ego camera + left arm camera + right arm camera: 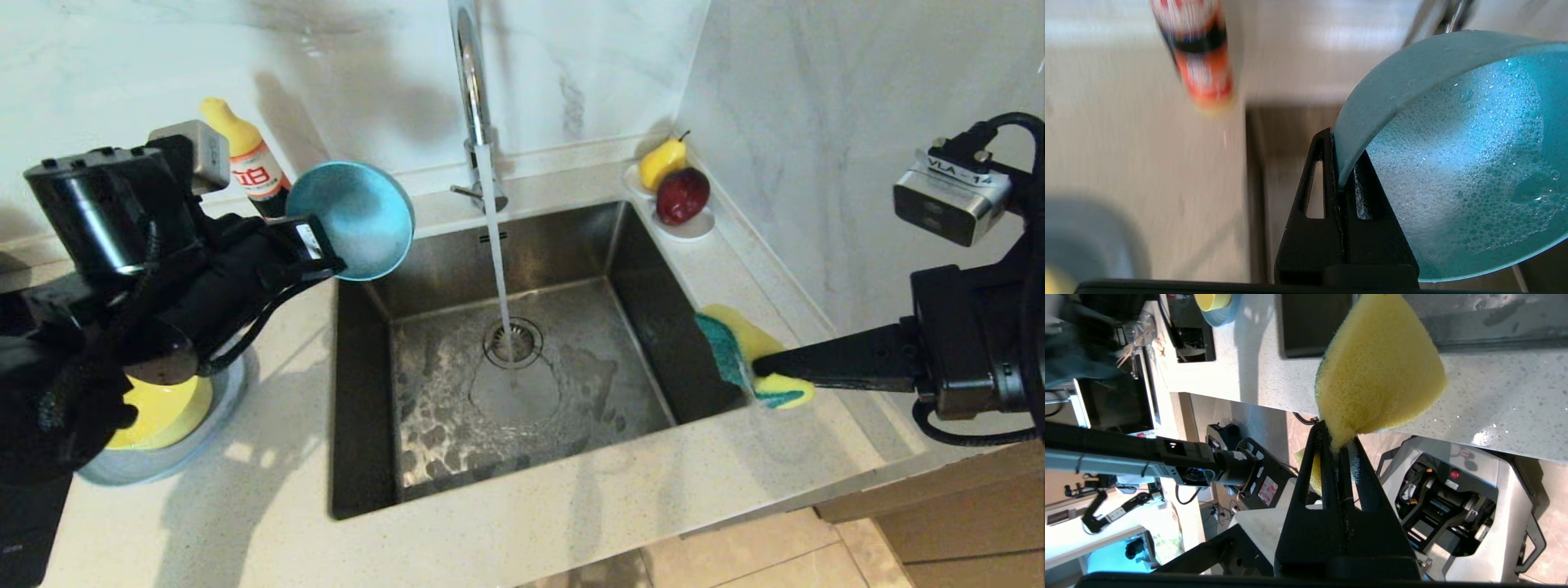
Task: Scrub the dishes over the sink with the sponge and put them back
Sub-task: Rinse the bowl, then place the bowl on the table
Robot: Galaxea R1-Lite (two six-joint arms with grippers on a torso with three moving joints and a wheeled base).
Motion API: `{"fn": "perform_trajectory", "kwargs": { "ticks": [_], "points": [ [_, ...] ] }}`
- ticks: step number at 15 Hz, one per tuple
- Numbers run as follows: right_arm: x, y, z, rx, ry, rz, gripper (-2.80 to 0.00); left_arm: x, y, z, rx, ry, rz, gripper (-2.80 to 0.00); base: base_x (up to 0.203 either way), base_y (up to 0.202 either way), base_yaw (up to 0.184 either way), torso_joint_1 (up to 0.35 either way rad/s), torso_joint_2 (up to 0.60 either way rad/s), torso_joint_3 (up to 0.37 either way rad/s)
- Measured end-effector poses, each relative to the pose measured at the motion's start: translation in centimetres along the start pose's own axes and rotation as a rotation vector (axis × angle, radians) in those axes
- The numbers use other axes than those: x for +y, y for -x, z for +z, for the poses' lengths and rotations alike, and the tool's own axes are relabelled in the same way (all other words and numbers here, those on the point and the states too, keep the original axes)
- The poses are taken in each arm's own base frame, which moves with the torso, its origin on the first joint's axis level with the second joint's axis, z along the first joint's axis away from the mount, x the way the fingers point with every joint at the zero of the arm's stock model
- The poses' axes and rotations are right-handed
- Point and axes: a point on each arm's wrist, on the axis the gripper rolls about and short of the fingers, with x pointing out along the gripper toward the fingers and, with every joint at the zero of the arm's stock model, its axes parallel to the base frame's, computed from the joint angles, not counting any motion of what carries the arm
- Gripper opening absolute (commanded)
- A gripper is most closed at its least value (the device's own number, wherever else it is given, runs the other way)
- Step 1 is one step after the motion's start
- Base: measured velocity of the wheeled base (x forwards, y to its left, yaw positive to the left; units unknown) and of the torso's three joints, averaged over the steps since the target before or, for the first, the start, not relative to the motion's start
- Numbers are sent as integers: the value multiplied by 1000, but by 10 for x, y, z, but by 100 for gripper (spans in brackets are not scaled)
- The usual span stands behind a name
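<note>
Soapy teal bowl (1453, 163) beside detergent bottle (1198, 53).

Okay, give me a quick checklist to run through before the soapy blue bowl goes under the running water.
1. Left gripper shut on the teal bowl rim: ok.
2. Suds inside the bowl, needing a rinse: ok.
3. Faucet running into the sink: ok.
4. Bowl under the stream: not ok, it is off to the left, over the sink's back left corner.
5. Right gripper shut on the sponge, held at the sink's right edge, clear of the stream: ok.
6. Drain unblocked: cannot tell.
</note>
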Motion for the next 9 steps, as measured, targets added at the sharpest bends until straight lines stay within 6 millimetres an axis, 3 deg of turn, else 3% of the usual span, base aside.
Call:
{"fn": "perform_trajectory", "kwargs": {
  "ticks": [3, 9],
  "points": [
    [-4, 1, 1, -6, -3, -14, -280, 10, 10, 12, 242, 23, 1, -280, 0, 0, 0, 0, 0, 0],
    [-20, -5, 3, -4, -18, -74, -280, 59, 39, 66, 660, 269, 57, -280, 0, 0, 0, 0, 0, 0]
  ]
}}
